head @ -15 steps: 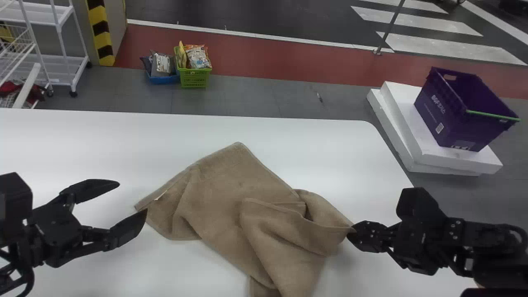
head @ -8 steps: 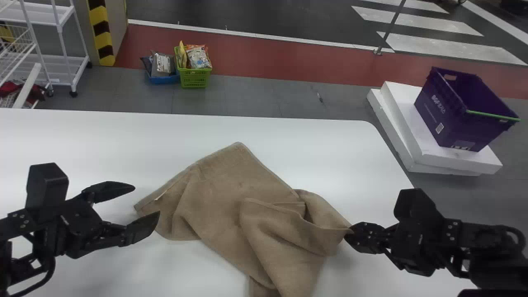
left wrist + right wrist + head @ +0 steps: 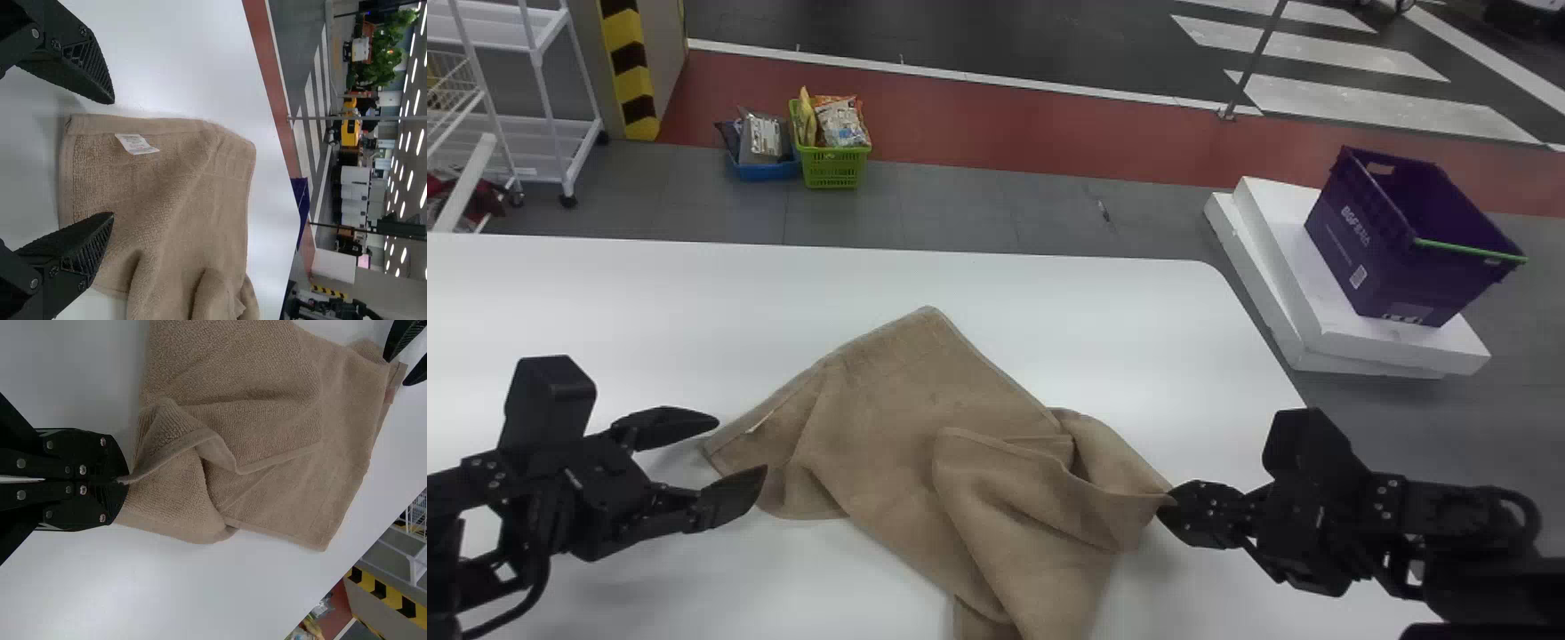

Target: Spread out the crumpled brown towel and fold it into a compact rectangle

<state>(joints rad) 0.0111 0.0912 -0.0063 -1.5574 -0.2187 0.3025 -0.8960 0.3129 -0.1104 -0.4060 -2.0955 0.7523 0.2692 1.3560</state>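
Left claw [image 3: 742, 444]: you had it open, its fingers spread around the near-left corner of the brown towel [image 3: 898, 400], with no grip made. Over the last second you had brought it rightward to that corner; a white tag [image 3: 137, 143] lay just beside its fingers. Right claw [image 3: 1167, 507]: you had it closed on the towel's right-hand edge, which ran creased from its tips. Between the claws the cloth lay on the surface [image 3: 649, 293], partly opened, with a loose flap nearer the right claw. Inference: closing the left claw would give you two holds for spreading; folding was premature.

Beyond the surface, ahead of the left claw, you had a blue basket [image 3: 769, 171] and a green basket [image 3: 834, 167], both holding packets. Ahead and right of the right claw, a purple crate [image 3: 1360, 258] stood on white slabs [image 3: 1280, 240].
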